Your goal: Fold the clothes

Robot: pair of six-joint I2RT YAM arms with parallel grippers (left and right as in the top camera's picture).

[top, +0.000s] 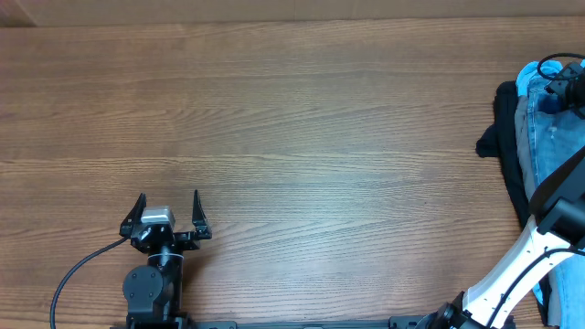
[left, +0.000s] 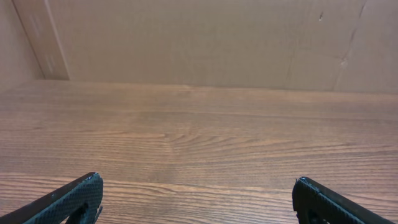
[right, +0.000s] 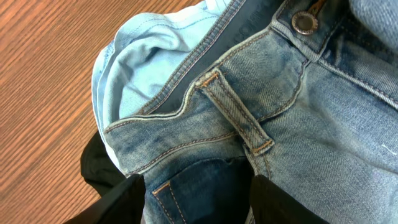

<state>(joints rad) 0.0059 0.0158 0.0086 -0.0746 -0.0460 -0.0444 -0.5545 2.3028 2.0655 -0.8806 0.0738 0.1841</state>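
Observation:
A heap of clothes lies at the table's right edge: faded light-blue denim jeans [top: 555, 137] on top of a black garment [top: 505, 137]. In the right wrist view the jeans [right: 249, 106] fill the frame, with waistband, belt loop and a metal button; the black garment [right: 99, 165] shows at lower left. My right gripper [right: 198, 199] is partly closed at the jeans, a finger on each side of a fold; in the overhead view its head [top: 559, 87] hovers over the heap. My left gripper [top: 168, 212] is open and empty over bare wood at front left, its fingertips [left: 198, 194] wide apart.
The wooden table [top: 274, 137] stretches between the two arms. A cardboard wall [left: 199, 37] stands at the back edge. The right arm's white link [top: 512, 274] crosses the front right corner. A black cable [top: 78, 274] trails from the left arm.

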